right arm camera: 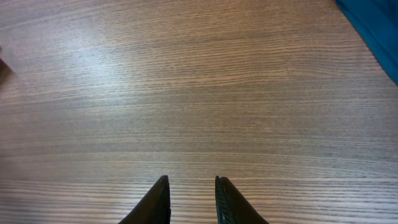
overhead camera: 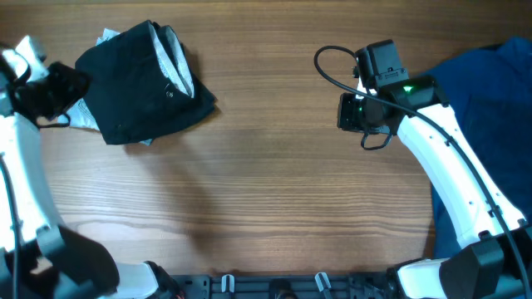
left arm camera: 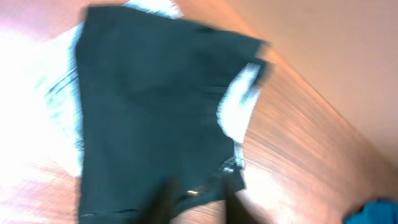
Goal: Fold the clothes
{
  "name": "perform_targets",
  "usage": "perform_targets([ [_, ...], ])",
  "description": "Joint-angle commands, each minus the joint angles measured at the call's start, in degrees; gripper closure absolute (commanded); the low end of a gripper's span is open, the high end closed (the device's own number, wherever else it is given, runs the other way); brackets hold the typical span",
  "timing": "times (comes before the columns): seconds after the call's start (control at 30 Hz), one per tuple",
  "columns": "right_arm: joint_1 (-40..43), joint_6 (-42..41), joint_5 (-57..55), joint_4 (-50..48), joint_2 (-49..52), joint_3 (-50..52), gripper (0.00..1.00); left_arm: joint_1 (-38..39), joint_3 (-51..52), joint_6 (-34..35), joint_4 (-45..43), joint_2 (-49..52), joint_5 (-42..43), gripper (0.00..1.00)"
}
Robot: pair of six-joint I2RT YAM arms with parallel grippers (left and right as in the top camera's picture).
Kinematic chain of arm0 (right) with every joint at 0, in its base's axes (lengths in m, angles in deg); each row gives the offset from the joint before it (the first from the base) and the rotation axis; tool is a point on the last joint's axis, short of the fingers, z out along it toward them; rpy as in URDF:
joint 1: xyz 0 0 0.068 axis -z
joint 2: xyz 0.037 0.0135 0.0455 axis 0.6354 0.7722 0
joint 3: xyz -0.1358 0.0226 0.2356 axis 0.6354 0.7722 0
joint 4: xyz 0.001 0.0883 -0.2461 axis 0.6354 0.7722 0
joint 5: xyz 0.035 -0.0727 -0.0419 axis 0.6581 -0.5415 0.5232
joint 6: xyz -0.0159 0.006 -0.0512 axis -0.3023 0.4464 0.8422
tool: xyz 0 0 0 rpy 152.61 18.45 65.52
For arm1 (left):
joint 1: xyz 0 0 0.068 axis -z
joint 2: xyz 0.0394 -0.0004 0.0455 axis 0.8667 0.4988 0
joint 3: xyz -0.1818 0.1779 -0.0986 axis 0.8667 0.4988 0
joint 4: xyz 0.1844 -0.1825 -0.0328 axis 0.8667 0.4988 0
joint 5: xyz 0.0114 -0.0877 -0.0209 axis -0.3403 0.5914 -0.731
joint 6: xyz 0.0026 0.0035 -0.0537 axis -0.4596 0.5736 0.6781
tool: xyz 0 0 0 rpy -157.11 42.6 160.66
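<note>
overhead: black garment (overhead camera: pixel 137 79) lies folded at upper left of counter (overhead camera: pixel 266 199), pale grey lining (overhead camera: pixel 176 66) showing on its right side, light-blue denim (overhead camera: pixel 83 115) peeking from under its left edge. royal-blue garment (overhead camera: pixel 490 91) at right edge.
left wrist: blurred; black garment at centre-left of frame; cannot tell whether left jaws are parted.
right wrist: right jaws parted, empty, over wood.

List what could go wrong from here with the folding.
1. The black garment lies on top of the denim shorts, right beside the left hand; a pinch at that edge may lift both together.
2. The right arm crosses over the blue garment; moving the empty right hand across the table could drag that cloth along.
3. The left wrist view is blurred, so aiming a grasp from it looks unreliable.
</note>
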Motion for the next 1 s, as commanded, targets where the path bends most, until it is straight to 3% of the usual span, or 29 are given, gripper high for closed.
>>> perform_targets([
  [0.0,-0.28,-2.03,1.38,-0.11,0.52,-0.13,0.76,8.96,0.94,-5.53,0.00,1.99,-12.57,0.96],
  [0.13,-0.28,-1.81,3.91,0.50,0.52,-0.13,0.75,11.82,2.19,1.53,-2.95,12.15,-23.50,0.96],
  [0.3,-0.28,1.07,3.91,1.44,0.52,-0.13,0.76,10.45,2.19,1.79,-4.50,23.02,-24.28,0.94],
  [0.4,-0.28,1.05,4.28,1.44,0.44,-0.15,0.78,9.77,2.19,2.64,-4.63,25.22,-23.02,0.79],
  [0.47,-0.28,1.07,5.49,0.50,-0.28,-0.22,0.80,9.88,0.79,2.56,-3.54,23.87,-17.68,0.59],
  [0.57,-0.15,3.67,6.36,-2.56,-3.34,-0.98,0.80,10.27,-5.03,2.19,3.08,19.85,-13.25,0.53],
  [0.73,0.04,11.30,6.29,-7.17,-13.92,-2.62,0.80,12.81,-16.06,2.21,18.91,8.04,-13.27,0.49],
  [0.83,0.04,11.76,6.29,-7.63,-21.51,-2.62,0.80,15.47,-17.00,2.21,26.12,-1.88,-13.53,0.45],
  [0.87,0.04,11.78,6.27,-7.56,-23.41,-2.62,0.78,16.35,-17.00,2.21,27.89,-4.72,-14.03,0.45],
  [0.9,0.04,11.87,6.25,-7.45,-25.64,-2.62,0.69,17.42,-17.00,2.23,29.62,-7.37,-15.17,0.46],
  [0.97,0.04,12.22,6.25,-6.93,-30.03,-2.62,0.34,19.91,-17.00,2.56,32.59,-12.22,-18.51,0.48],
])
